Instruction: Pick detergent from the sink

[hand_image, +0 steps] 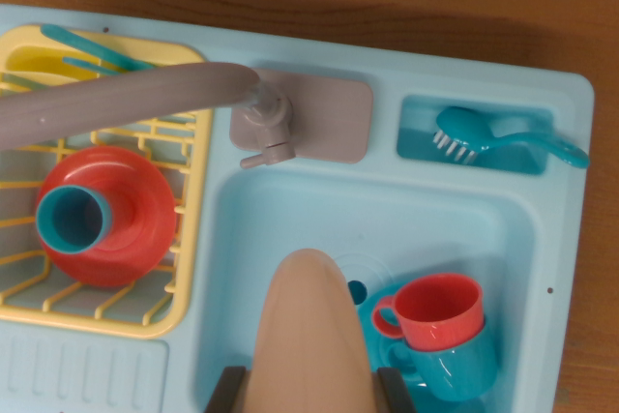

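A tan, rounded detergent bottle (308, 326) fills the bottom centre of the wrist view, rising over the light blue sink basin (290, 220). My gripper (309, 392) is shut on it; a dark finger (226, 390) presses its left side and another its right side at the lower edge. The bottle's lower part is out of frame, and I cannot tell whether it touches the basin floor.
A red cup (440, 309) sits inside a teal cup (459, 367) in the basin, just right of the bottle. The grey faucet (263, 121) swings left over a yellow dish rack (184, 268) holding a red bowl (131, 210). A teal brush (503, 142) lies in the back-right compartment.
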Controlling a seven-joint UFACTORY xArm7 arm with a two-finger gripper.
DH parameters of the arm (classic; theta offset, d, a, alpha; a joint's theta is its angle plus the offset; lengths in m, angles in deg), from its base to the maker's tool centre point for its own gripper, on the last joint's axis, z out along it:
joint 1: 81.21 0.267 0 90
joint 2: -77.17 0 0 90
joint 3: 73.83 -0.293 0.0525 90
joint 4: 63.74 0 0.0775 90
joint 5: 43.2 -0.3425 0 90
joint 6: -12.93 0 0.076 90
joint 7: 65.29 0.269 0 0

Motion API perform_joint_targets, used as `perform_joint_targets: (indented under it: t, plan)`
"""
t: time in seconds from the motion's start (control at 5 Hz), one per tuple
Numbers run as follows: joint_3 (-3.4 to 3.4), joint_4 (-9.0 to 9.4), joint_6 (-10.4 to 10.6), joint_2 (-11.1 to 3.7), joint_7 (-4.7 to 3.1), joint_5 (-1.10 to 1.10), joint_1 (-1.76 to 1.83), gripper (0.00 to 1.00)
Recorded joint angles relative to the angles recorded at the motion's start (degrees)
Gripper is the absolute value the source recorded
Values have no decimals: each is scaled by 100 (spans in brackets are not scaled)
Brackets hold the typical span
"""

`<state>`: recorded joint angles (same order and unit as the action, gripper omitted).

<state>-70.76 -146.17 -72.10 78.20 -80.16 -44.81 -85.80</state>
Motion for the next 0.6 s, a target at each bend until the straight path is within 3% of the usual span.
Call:
perform_joint_targets:
  t: [0.6]
  plan:
    - [0,-51,-70,20,3,2,0,100]
